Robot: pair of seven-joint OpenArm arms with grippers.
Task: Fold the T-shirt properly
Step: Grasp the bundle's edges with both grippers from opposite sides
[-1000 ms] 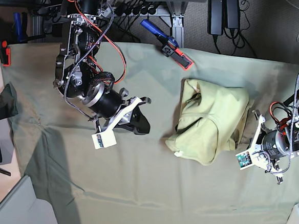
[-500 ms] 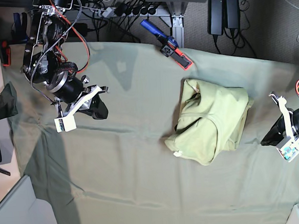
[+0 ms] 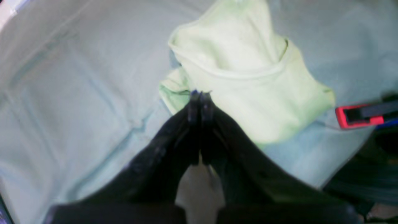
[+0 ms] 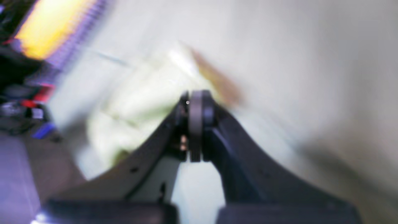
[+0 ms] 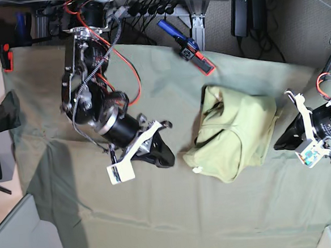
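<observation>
T-shirt [image 5: 237,131] lies bunched between both arms, fingers closed empty, bare table cloth [image 5: 160,215] around.

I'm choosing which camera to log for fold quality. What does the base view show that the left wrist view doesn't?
Only the base view shows the right gripper, shut, both arms, and the dark garment at the table's edge. Only the left wrist view shows the left gripper shut up close. Both show the bunched T-shirt, the table cloth and the red-tipped clamp.

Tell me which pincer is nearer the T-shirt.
Left. The left pincer sits just off the T-shirt at its edge; the right pincer hangs a short gap from the opposite edge. Both shut.
</observation>
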